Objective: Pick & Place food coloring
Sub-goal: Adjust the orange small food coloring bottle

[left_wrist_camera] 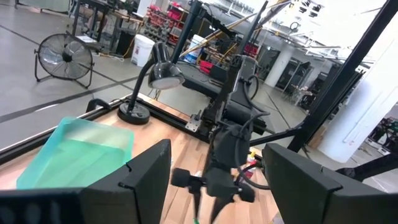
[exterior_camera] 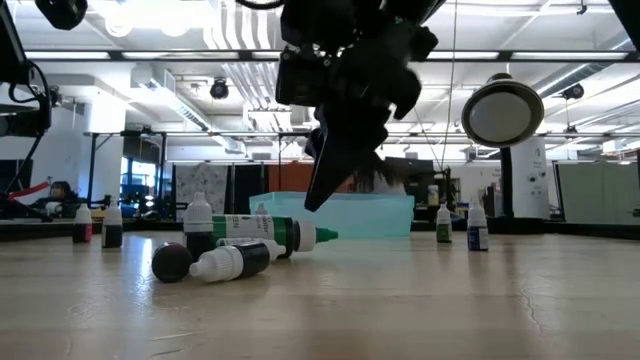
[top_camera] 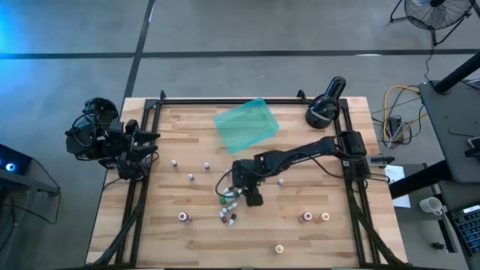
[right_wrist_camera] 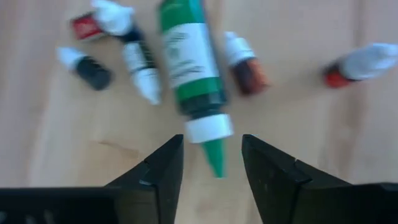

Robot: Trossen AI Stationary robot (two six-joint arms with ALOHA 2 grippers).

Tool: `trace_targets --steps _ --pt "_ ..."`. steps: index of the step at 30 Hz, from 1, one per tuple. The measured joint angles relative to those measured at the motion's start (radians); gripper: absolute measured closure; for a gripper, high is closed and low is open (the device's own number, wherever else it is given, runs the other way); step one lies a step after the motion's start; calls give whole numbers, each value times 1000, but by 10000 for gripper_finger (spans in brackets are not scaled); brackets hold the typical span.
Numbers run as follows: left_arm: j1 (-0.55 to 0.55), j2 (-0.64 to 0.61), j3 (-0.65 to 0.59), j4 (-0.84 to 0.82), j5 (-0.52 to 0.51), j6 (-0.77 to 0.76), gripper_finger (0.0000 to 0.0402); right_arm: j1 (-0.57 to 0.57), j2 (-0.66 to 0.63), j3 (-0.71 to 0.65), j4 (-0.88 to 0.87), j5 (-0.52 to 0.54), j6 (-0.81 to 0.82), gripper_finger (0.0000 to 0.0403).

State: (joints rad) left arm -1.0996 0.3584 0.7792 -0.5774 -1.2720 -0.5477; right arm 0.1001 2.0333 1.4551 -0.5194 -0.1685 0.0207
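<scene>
Fingers of our right gripper (right_wrist_camera: 211,158) stand apart, empty, over a lying green bottle (right_wrist_camera: 193,68); our left waits wide. Tray (top_camera: 246,124) looks empty; all bottles remain.

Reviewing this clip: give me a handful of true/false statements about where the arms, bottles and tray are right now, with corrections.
1. The right gripper is over a cluster of lying bottles. True.
2. The green bottle lies on the table with its tip between the open right fingers. True.
3. The teal tray already holds several bottles. False: no bottles show in it; they are all out on the table.
4. The left gripper is gripping a bottle. False: it is open, empty, at the table's left edge.
5. The black lamp stands near the table's far right corner. True.
</scene>
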Motion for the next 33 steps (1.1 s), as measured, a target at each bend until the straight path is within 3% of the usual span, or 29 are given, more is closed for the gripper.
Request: trace_targets --steps 14,25,33 --pt "0 0 0 0 0 -6 177 23 14 -25 70 11 -110 182" --pt "0 0 0 0 0 -29 177 24 69 -28 73 14 -85 184" --pt "0 0 0 0 0 -29 177 24 69 -28 90 37 -100 209"
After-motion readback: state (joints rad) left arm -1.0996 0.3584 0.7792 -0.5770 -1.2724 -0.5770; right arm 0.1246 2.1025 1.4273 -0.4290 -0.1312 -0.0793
